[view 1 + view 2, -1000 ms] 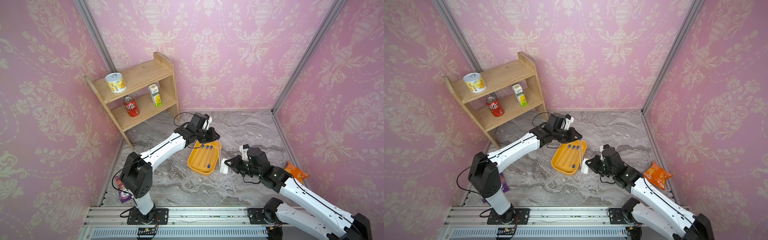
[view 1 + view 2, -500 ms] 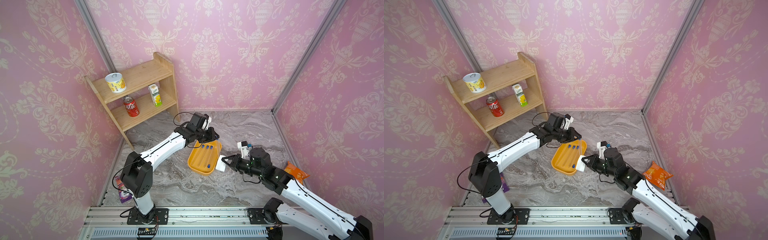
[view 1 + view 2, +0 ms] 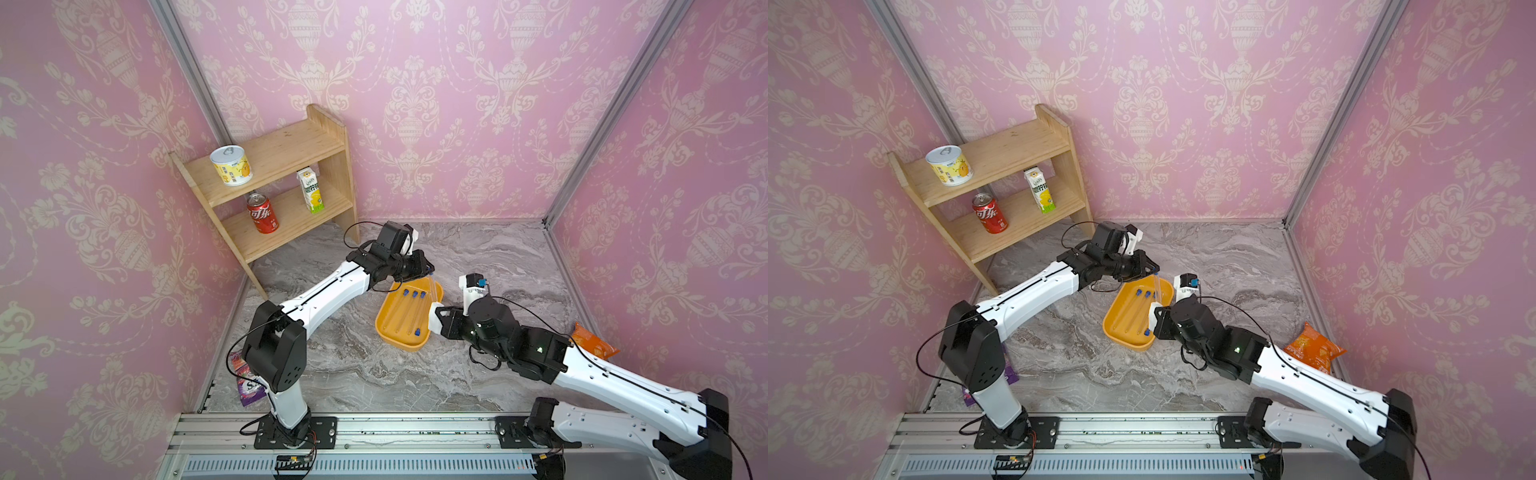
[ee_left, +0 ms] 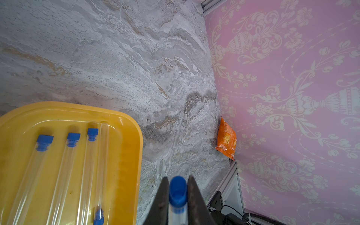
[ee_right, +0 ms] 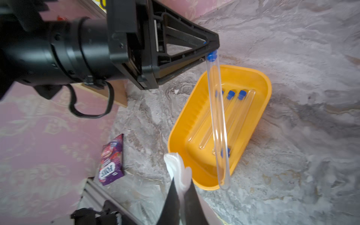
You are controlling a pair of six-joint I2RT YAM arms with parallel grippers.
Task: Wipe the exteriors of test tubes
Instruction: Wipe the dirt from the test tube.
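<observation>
My left gripper [image 4: 178, 177] is shut on the blue cap of one test tube [image 5: 217, 116]. That clear tube hangs down over the right side of the yellow tray [image 3: 409, 345], and it shows in both top views [image 3: 1158, 286]. Several more test tubes [image 4: 72, 155] lie side by side in the tray [image 5: 261, 81], most with their caps at the far end and one reversed. My right gripper [image 5: 182, 181] is shut on a folded white wiping pad [image 5: 176, 163]. It holds the pad [image 3: 436, 318] at the tray's near right edge, close beside the hanging tube's lower end and apart from it.
A wooden shelf [image 3: 291, 195] at the back left carries a tin, a red can and a carton. An orange snack bag [image 3: 594, 343] lies by the right wall. A purple packet [image 5: 111, 157] lies near the left arm's base. Pink walls close in three sides.
My right gripper has turned and moved a little toward the tray and the hanging tube, keeping the pad. The left arm has moved slightly back and to the left with its tube.
</observation>
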